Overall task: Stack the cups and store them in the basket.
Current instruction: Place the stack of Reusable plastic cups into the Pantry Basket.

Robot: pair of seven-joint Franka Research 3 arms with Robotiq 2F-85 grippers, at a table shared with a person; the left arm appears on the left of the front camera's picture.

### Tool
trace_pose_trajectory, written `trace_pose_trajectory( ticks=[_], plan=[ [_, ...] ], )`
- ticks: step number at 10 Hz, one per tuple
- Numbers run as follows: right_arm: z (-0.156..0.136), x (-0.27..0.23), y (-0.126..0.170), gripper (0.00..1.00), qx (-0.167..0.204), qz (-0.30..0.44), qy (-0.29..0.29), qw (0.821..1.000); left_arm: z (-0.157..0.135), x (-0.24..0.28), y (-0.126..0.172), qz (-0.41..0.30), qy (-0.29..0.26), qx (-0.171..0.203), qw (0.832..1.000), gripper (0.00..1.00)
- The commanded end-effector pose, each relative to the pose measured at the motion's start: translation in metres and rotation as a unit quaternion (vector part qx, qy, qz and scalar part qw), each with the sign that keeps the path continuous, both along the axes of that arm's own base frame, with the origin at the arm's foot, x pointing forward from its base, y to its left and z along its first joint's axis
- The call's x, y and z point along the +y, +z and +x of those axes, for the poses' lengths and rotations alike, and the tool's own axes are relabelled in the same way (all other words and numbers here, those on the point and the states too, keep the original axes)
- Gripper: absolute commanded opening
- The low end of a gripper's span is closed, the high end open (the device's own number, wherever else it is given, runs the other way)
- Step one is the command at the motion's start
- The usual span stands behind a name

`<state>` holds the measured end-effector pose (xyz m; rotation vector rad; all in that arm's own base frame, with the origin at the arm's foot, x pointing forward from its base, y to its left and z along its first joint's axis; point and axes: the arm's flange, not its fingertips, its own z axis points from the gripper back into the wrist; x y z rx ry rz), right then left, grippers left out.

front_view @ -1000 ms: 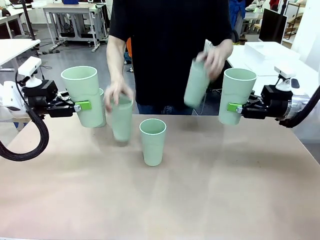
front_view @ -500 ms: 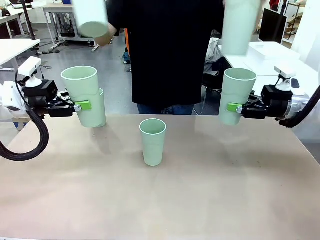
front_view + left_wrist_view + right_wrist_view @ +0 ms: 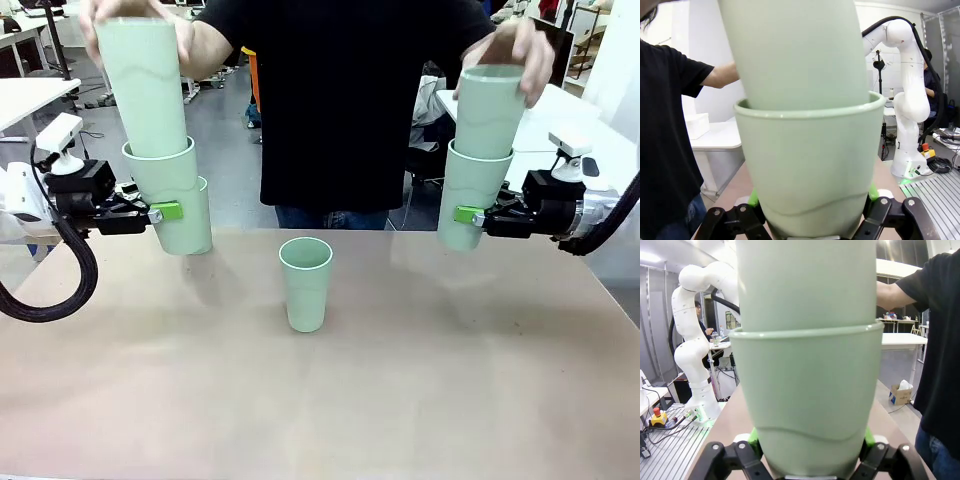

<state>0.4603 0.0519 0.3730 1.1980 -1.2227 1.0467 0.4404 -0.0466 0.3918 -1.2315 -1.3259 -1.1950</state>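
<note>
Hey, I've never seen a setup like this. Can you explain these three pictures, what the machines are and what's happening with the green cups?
Two white robot arms share a table with a person. The wide picture looks across it from the robot's side. The left gripper and right gripper, black claws with green pads, each clamp a pale green cup: the left cup and the right cup. One hand holds a second cup partway inside the left cup; the other hand does the same with a third cup on the right. A lone cup stands mid-table; a sixth cup peeks out behind the left cup. The two close-ups come from wrist cameras, looking along each gripper's fingers at its cup.
</note>
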Motion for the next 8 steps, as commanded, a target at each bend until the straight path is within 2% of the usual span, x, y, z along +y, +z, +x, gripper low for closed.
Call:
trace_pose_trajectory(
  ticks=[1,8],
  plan=[
    [-0.0003,0.0012,0.0023,0.84,-0.002,-0.001,0.001,1.0,-0.0009,-0.0001,0.0039,0.0,0.0,0.001,1.0,0.85],
    [-0.0003,0.0012,0.0023,0.84,-0.002,-0.001,0.001,1.0,-0.0009,-0.0001,0.0039,0.0,0.0,0.001,1.0,0.85]
  ],
)
